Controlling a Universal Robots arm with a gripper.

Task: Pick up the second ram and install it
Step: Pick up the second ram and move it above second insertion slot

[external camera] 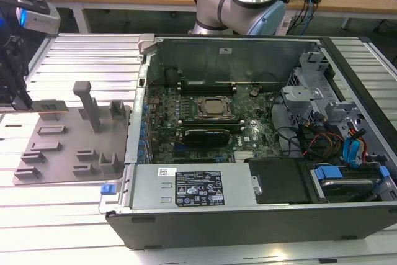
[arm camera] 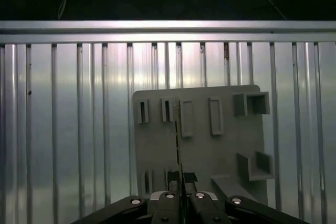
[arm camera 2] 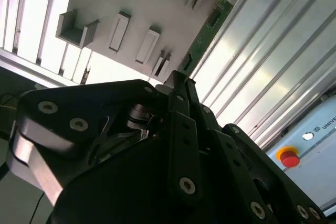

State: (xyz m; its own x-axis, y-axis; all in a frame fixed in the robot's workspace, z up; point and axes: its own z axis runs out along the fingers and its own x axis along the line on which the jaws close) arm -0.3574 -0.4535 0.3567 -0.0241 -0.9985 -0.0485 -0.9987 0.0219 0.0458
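Jaws: together, clamped on the second ram (arm camera 2: 210, 27). In the second wrist view the green board runs straight out from the gripper (arm camera 2: 178, 80), with small dark chips along its face.

First wrist view: the second ram (arm camera: 177, 145) shows edge-on as a thin dark line leading out from the gripper (arm camera: 181, 182). It lies over the grey tray (arm camera: 210, 156), between two rows of rectangular pockets. The stick is clear of the tray, not touching it.

Exterior view: gripper (external camera: 26, 102) at the far edge of the exterior view's left, over the back corner of the grey tray (external camera: 62, 159). The second ram (external camera: 53, 105) lies level, long edge down. The tray sits on the ribbed aluminium tabletop (external camera: 80, 60), just beside the open computer case (external camera: 248, 221).

In the case: motherboard (external camera: 251, 130) with the square silver processor (external camera: 214, 108) near its middle. A long dark stick (external camera: 201, 133) sits in the slot row just beside the processor. Case and held stick are well apart.
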